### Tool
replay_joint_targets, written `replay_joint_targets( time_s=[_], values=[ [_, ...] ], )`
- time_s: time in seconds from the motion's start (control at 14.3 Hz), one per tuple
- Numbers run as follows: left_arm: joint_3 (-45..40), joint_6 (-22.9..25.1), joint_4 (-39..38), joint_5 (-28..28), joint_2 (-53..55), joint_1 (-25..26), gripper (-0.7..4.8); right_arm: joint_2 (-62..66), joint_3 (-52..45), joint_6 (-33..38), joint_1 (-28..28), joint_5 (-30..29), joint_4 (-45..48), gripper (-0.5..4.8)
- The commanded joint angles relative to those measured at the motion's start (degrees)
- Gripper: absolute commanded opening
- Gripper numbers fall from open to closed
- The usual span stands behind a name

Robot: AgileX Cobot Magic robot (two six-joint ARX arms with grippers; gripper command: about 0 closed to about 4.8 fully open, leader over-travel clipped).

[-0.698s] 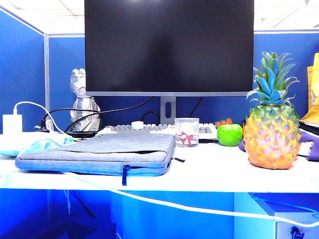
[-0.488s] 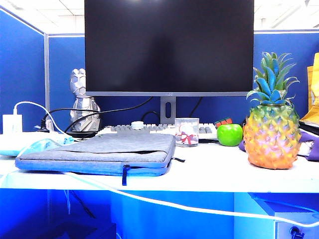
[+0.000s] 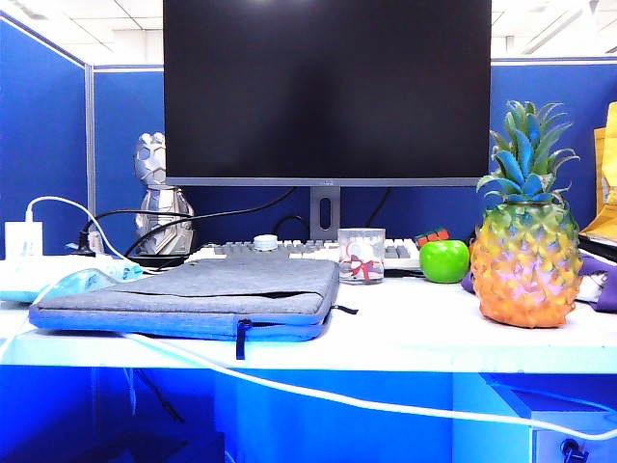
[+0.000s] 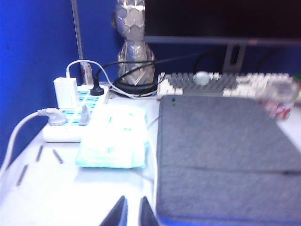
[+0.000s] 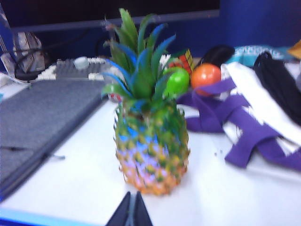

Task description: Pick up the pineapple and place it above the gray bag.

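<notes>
While pineapple (image 3: 525, 262) stands upright w/ spiky crown, L (image 4: 131, 213) & R gripper (image 5: 131, 210) jaws pressed together.

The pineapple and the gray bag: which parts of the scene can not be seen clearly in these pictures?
- Pineapple: right wrist view blurred, skin detail lost.
- Gray bag: cut off by the left wrist view's edge.
- Left claw, right claw: only tips visible; absent from the exterior view.
- Orange fruit: partly behind purple fabric.

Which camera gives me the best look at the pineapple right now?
The exterior view: the pineapple stands sharp and whole, upright on the desk right of the gray bag. The right wrist view shows it close but blurred, ahead of the shut right tool. The left wrist view misses it.
</notes>
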Motion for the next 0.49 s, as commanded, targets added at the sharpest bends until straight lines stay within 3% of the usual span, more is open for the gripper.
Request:
replay_joint_targets(
  time_s=[0.07, 0.14, 0.21, 0.28, 0.35, 0.49],
  values=[
    [1.60, -4.96, 8.24, 4.68, 0.00, 0.02, 0.58, 0.02, 0.35, 3.78, 0.00, -0.02, 8.94, 1.56],
    [4.42, -4.96, 10.58, 4.90, 0.52, 0.04, 0.62, 0.02, 0.35, 4.50, 0.02, -0.07, 14.38, 4.61],
    [7.23, -4.94, 10.45, 2.56, 1.90, 0.04, 0.94, 0.04, 0.37, 6.03, 0.02, -0.02, 18.64, 4.79],
    [10.05, -4.26, 10.49, 2.91, 4.33, 0.04, 2.22, 0.04, 0.61, 7.65, 0.00, -0.04, 21.42, 4.79],
    [14.29, -4.37, 10.51, 4.17, 10.10, 0.04, 4.59, 0.09, 2.05, 7.96, 0.07, -0.20, 21.86, 4.79],
    [21.62, -4.76, 8.63, 7.32, 23.04, 0.04, 4.79, 2.38, 5.77, 7.74, 0.02, -1.09, 20.90, 4.79]
  ],
)
